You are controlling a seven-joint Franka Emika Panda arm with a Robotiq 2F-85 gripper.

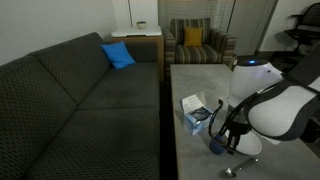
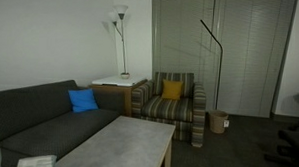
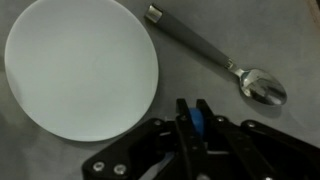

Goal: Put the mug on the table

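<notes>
In the wrist view my gripper (image 3: 193, 108) is shut on a thin blue part of the dark blue mug (image 3: 200, 120), which shows only between the fingertips. In an exterior view the gripper (image 1: 224, 134) holds the mug (image 1: 217, 147) low over the near end of the grey mottled table (image 1: 200, 80), next to the tissue box. I cannot tell whether the mug touches the tabletop. The table also shows in an exterior view (image 2: 122, 145), where the mug is out of view.
A white round plate (image 3: 80, 65) and a metal spoon (image 3: 215, 55) lie on the table under the gripper. A blue tissue box (image 1: 195, 112) stands beside the mug. A dark sofa (image 1: 80, 100) runs along the table. A striped armchair (image 1: 195, 42) is at the far end.
</notes>
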